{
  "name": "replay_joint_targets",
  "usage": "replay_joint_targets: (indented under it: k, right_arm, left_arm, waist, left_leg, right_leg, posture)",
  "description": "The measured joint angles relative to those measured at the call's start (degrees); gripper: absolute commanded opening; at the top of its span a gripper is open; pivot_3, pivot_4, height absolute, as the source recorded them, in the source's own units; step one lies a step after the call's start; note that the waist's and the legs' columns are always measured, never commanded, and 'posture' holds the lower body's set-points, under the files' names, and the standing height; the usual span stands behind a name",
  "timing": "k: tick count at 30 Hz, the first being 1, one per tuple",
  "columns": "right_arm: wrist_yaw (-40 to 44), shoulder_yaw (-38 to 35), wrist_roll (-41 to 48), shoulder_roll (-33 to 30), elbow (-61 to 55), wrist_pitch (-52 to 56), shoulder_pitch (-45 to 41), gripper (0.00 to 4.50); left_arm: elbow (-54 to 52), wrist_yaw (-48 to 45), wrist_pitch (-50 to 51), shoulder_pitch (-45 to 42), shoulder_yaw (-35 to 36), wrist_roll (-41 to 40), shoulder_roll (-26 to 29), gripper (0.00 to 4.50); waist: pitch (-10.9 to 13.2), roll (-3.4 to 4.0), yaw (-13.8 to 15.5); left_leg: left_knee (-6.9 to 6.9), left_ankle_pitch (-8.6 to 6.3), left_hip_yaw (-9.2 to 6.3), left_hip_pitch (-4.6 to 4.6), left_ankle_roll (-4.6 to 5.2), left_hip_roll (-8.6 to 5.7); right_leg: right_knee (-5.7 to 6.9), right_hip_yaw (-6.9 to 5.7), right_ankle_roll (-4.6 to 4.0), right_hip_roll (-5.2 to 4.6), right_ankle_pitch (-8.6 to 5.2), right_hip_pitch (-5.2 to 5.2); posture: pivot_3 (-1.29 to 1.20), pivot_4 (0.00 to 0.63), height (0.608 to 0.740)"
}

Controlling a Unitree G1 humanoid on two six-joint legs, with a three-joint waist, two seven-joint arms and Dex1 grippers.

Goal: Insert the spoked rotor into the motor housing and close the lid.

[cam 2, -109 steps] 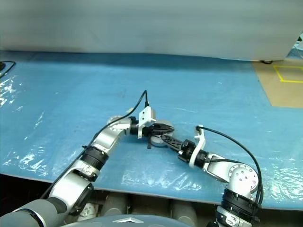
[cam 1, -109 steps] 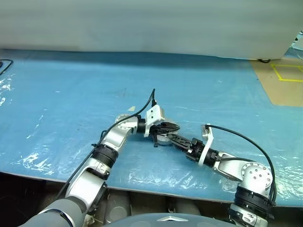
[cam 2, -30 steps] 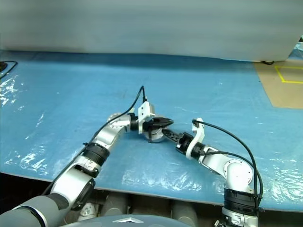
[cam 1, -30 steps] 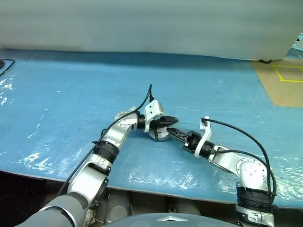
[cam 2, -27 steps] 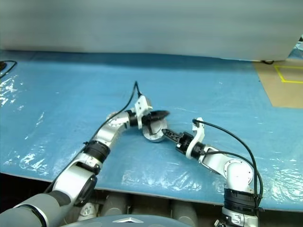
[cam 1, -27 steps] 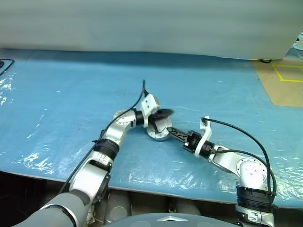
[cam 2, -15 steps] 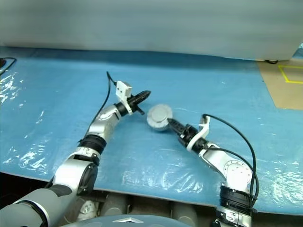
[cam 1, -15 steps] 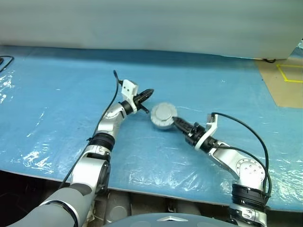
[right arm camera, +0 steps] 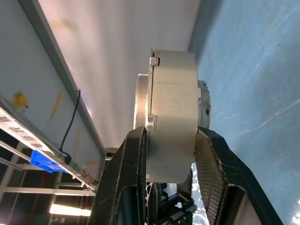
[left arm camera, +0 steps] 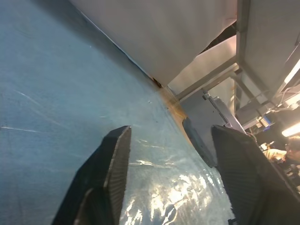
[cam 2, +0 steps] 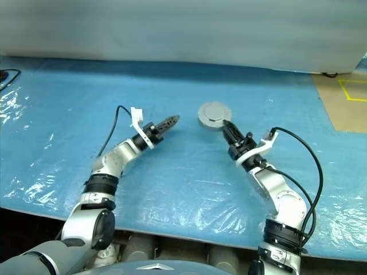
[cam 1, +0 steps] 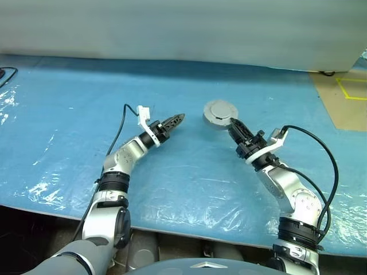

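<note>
My right gripper is shut on the rim of a round silver puck, the motor housing, and holds it above the blue table. In the right wrist view the motor housing stands edge-on between the two fingers, with a thinner silver disc, apparently the lid, flush against one face. No copper windings show. The spoked rotor is hidden. My left gripper hangs to the left of the puck, a hand's width away. Its fingers stand well apart with nothing between them.
Wrinkled clear plastic covers the blue table. A pale wall runs along its far side. At the far right lies a brown panel with yellow tape. A black cable shows at the far left edge.
My left gripper has drawn away to the left and opened. My right gripper has lifted the puck and carried it farther away.
</note>
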Motion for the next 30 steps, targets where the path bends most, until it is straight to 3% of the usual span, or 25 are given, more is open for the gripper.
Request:
replay_joint_targets:
  k: [2,3,12,30]
  right_arm:
    - [0.01,0.38,0.16,0.0,0.0,-0.53,0.0,1.15]
    - [0.01,0.53,0.16,-0.01,0.0,-0.69,0.01,1.15]
    - [0.24,3.73,0.23,-1.0,-0.03,-0.45,1.41,1.15]
    - [4.1,10.17,2.37,-5.38,-2.84,3.55,3.76,1.15]
  left_arm:
    - [-0.98,0.8,1.94,0.36,0.41,-1.29,-0.34,4.44]
    - [-1.65,1.26,2.94,0.72,0.83,-1.91,-0.76,4.48]
    - [-5.1,5.57,11.13,1.06,2.2,-8.31,-5.43,4.48]
    - [-6.24,6.0,11.87,0.64,-1.28,-7.17,-6.71,4.48]
  waist:
    - [0.0,0.0,-0.03]
    - [0.0,0.0,-0.05]
    - [0.01,-0.01,0.03]
    - [0.01,-0.02,0.05]
  left_leg:
    - [0.0,0.0,0.0,-0.01,0.0,0.0]
    - [0.0,0.0,0.0,-0.01,0.0,0.0]
    - [0.03,0.0,-0.03,-0.04,0.0,-0.01]
    - [0.15,0.0,-0.11,-0.03,0.0,-0.02]
  right_leg:
    - [0.0,0.0,0.0,0.01,0.0,0.0]
    - [-0.01,-0.01,0.0,0.01,0.0,0.0]
    - [-0.01,-0.04,0.02,0.0,0.01,0.01]
    - [0.03,-0.07,0.06,0.01,0.03,0.08]
  posture:
    - [0.0,0.15,0.74]
    - [0.0,0.15,0.74]
    - [0.0,0.15,0.74]
    - [0.0,0.15,0.74]
